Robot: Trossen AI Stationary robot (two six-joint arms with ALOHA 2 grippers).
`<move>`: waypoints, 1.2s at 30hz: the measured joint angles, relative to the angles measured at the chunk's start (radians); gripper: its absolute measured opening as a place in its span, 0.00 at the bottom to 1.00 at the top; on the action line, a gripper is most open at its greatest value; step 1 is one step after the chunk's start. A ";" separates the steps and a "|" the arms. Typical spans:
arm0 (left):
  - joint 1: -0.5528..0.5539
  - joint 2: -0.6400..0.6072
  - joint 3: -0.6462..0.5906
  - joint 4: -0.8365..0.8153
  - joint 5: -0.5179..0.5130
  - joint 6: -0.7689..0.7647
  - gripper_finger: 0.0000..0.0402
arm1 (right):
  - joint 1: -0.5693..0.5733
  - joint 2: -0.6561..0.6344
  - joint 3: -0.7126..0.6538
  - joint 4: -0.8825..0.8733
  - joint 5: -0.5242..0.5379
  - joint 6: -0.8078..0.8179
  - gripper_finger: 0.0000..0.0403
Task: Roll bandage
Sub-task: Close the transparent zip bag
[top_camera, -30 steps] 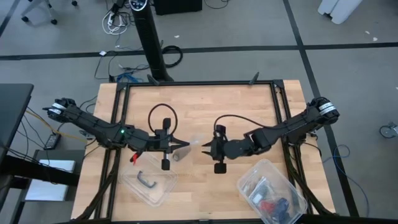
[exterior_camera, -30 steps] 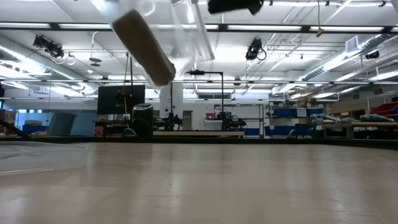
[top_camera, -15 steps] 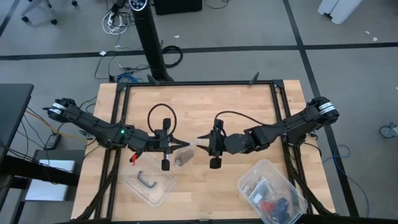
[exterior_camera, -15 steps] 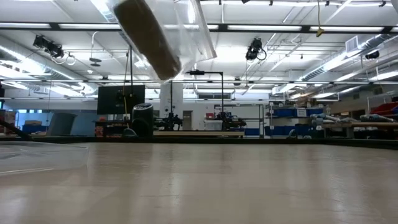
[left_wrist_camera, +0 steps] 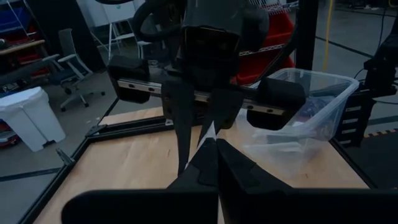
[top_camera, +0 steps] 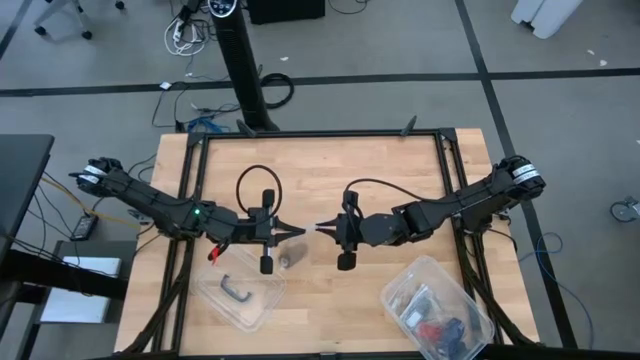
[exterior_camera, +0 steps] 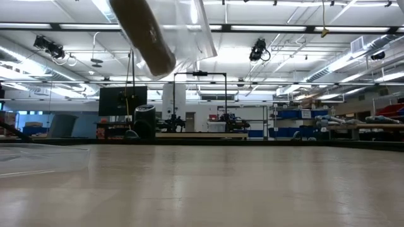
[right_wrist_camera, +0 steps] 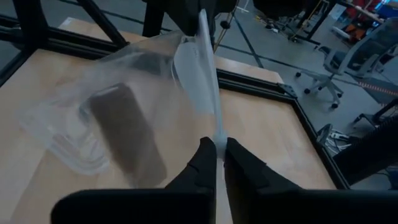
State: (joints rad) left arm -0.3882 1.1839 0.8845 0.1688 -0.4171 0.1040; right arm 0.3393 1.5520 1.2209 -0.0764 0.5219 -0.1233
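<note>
Two pincers, clear bag, bandage (exterior_camera: pixel 142 34) hanging tilted

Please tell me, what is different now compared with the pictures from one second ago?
The right gripper moved toward the left gripper and shut on the top edge of the clear plastic bag, which it was not touching before. The bandage roll inside the bag swung a little. The left gripper kept its grip on the bag, held above the table, and both tubs stayed in place.
</note>
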 joint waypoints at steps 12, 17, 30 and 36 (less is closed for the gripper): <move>-0.008 -0.001 -0.001 0.049 0.002 0.026 0.00 | -0.001 0.003 0.000 -0.123 0.000 0.070 0.00; -0.015 -0.006 -0.001 0.045 -0.001 0.028 0.00 | -0.001 0.002 -0.007 -0.182 0.001 0.131 0.00; -0.032 -0.009 0.000 0.041 -0.009 0.047 0.00 | 0.068 -0.007 -0.018 -0.114 0.057 0.201 0.30; -0.034 -0.009 0.000 0.050 -0.008 0.046 0.00 | 0.070 -0.001 -0.018 -0.044 0.140 0.136 0.52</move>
State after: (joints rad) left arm -0.4218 1.1748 0.8841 0.2192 -0.4255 0.1501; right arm 0.4095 1.5512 1.2034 -0.1202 0.6619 0.0132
